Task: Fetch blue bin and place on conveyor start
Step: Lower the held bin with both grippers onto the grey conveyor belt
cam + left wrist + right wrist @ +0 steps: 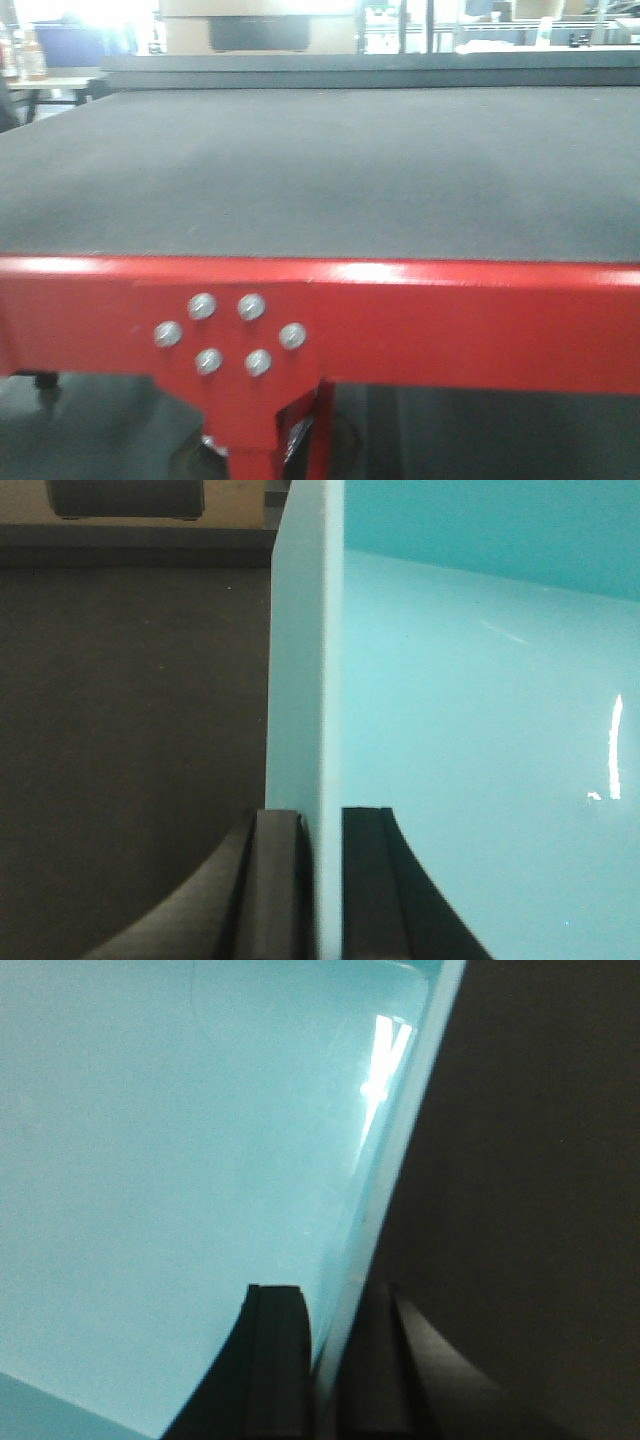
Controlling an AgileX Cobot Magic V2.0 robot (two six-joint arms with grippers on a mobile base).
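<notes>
The blue bin fills the right of the left wrist view, pale turquoise and glossy inside. My left gripper is shut on the bin's left wall, one finger outside and one inside. In the right wrist view the blue bin fills the left, and my right gripper is shut on its right wall the same way. Dark conveyor belt lies under the bin in both wrist views. The front view shows the conveyor start, a wide grey belt behind a red front edge. Neither bin nor grippers appear there.
A red leg bracket with several bolts hangs under the front edge. Beyond the belt's far end stand a tan box and a table with bottles at the far left.
</notes>
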